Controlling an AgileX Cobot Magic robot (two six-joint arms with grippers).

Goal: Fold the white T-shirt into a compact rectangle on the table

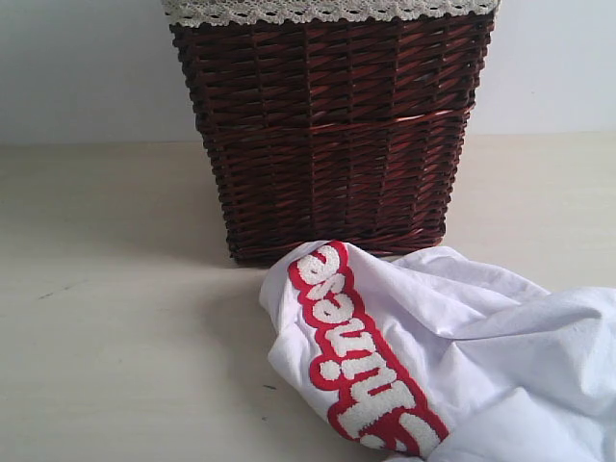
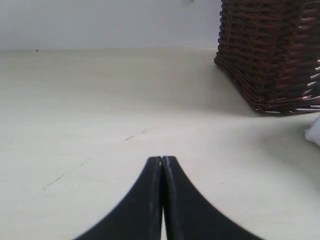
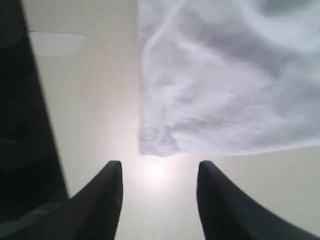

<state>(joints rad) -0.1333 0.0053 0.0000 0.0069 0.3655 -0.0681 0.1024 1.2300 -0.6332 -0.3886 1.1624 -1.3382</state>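
The white T-shirt is seen bunched on the table, just in front of the wicker basket set by the far edge, red-outlined lettering uppermost. The left gripper is held pressed together over bare table; the right gripper is spread, nothing pinched, the shirt's hem just beyond its 2 tips

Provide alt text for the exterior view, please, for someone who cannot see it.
A crumpled white T-shirt with red-outlined lettering lies on a cream table, just in front of a dark wicker basket trimmed with white lace.
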